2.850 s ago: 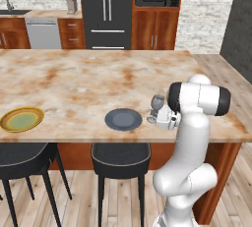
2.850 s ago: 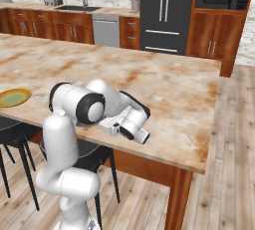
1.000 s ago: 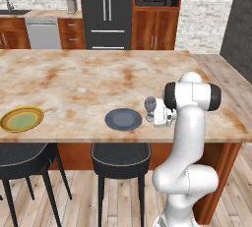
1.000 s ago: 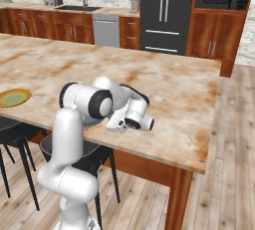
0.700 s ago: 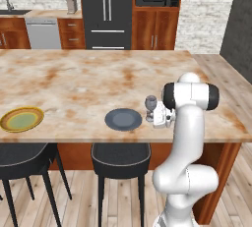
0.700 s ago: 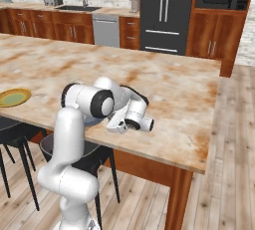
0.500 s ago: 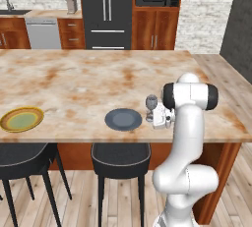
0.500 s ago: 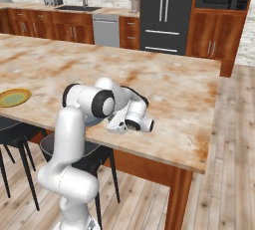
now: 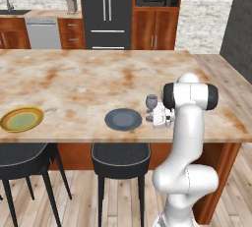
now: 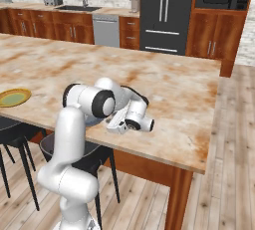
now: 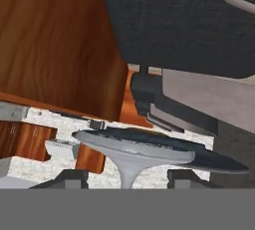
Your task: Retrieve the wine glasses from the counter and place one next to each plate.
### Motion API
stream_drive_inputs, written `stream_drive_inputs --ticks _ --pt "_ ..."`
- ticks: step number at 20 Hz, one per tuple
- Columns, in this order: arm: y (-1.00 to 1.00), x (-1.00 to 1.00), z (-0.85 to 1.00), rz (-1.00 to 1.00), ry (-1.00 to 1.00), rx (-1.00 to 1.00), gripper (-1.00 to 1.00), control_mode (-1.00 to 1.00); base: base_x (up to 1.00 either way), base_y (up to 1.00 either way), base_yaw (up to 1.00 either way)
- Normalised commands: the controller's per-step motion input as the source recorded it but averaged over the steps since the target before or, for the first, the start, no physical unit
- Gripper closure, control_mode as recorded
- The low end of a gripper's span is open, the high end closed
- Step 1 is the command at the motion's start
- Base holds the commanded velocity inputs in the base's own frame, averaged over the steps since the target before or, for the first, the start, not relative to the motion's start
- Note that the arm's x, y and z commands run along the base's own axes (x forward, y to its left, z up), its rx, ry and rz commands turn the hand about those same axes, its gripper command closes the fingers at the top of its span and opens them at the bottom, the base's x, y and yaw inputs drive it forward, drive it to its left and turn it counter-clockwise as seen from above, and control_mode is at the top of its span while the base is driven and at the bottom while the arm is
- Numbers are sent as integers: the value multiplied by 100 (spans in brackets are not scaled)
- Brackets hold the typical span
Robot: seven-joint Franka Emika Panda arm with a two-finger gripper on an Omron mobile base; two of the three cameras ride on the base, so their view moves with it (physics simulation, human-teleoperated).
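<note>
Two rear views, one close-up

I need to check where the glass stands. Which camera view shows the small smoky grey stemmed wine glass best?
The left base view: the small smoky grey stemmed wine glass stands upright, partly hidden by the gripper, right of the dark slate grey round plate. The hand view gives its foot and stem, very close. In the right base view the arm covers it.

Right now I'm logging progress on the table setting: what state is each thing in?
Wine glass: upright on the island, right of the grey plate.
Grey plate: flat, bare, glass beside it.
Yellow plate: flat, no glass next to it.
End effector: low at the glass, jaws either side of its stem.
</note>
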Motion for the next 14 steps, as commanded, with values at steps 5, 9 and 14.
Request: stream_drive_inputs --ticks 5,9,14 --pt "-15 -2 2 0 0 1 -100 -100 0 0 0" --pt "-42 -25 21 0 -2 7 -100 -100 0 0 0" --pt "-27 -33 47 0 -13 4 -100 -100 0 0 0"
